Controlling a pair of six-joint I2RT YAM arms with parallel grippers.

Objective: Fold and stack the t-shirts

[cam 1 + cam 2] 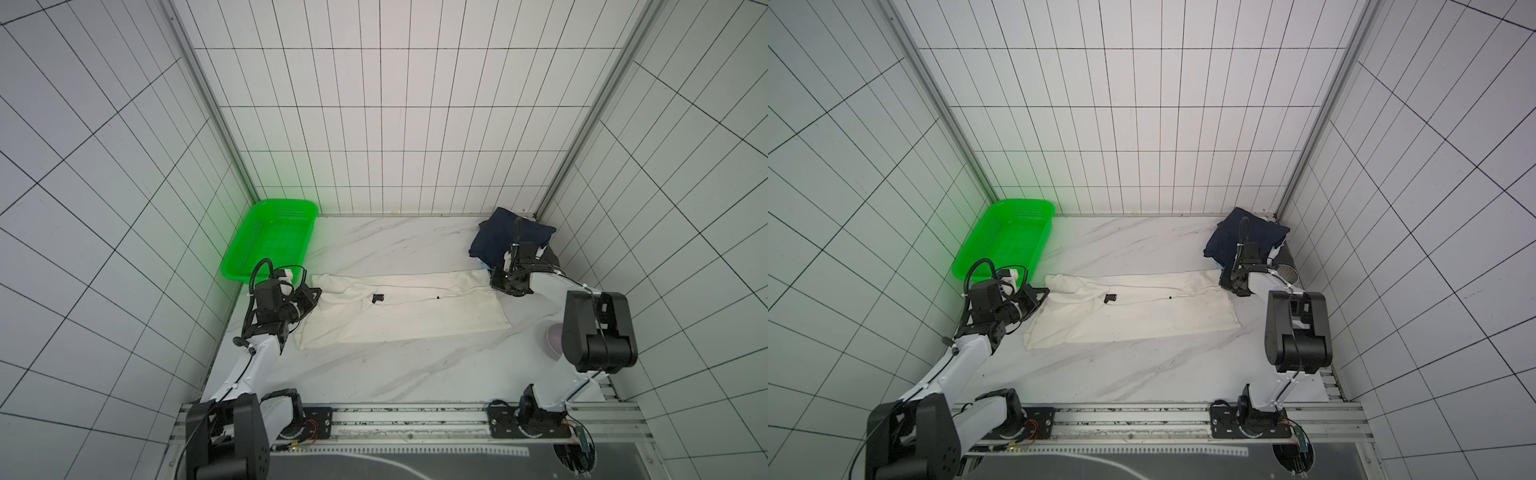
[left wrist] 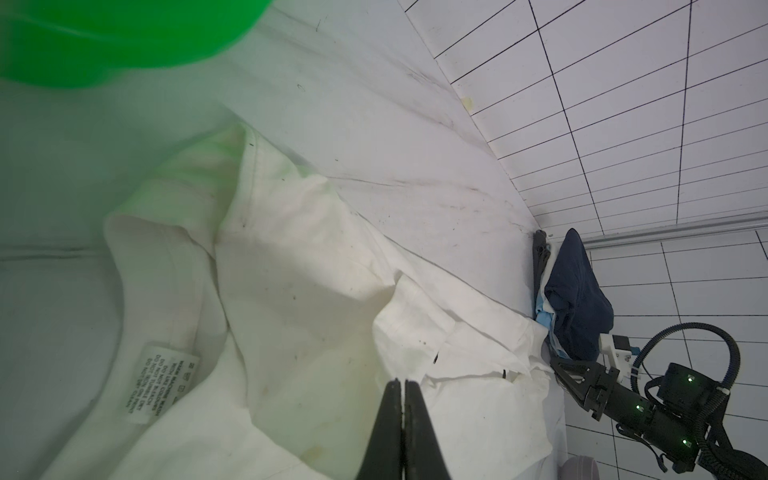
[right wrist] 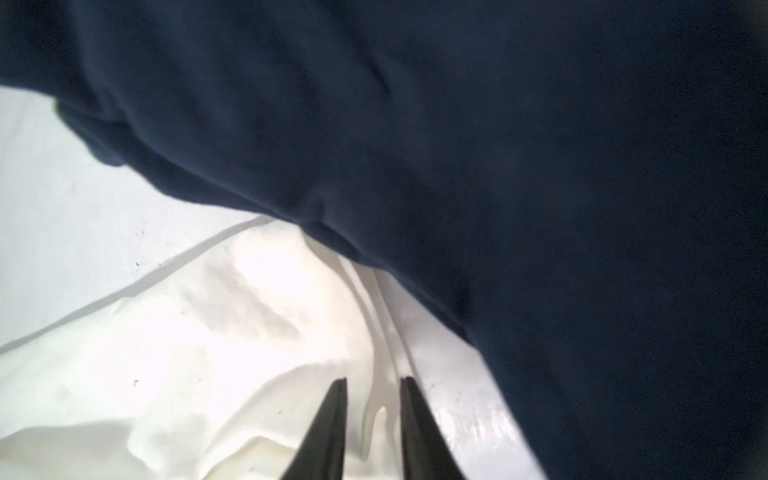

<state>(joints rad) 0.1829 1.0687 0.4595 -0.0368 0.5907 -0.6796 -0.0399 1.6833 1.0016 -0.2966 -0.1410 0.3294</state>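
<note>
A white marble-patterned tabletop (image 1: 374, 374) fills the floor of a booth of white tiled walls (image 1: 374, 124) ruled with dark lines, with aluminium corner posts (image 1: 586, 124) and a metal rail (image 1: 415, 419) along the near edge; a green perforated basket (image 1: 249, 245) sits in the far left corner; the cream t-shirt (image 1: 407, 311) lies across the middle as a long flat band, its collar end to the left with a care label (image 2: 162, 386) showing, and a small black piece (image 1: 378, 297) lies on it; the folded stack stands in the far right corner, the navy t-shirt (image 1: 498, 237) on top and a light-blue one (image 2: 542, 318) under it; the left gripper (image 2: 399, 384) is clenched at the collar end, though I cannot tell whether it pinches cloth; the right gripper (image 3: 372, 380) stands parted over the shirt's other end, a ridge of cream cloth running between its fingers; the right arm hides the stack's near edge and part of a pale bowl (image 1: 552, 338).
</note>
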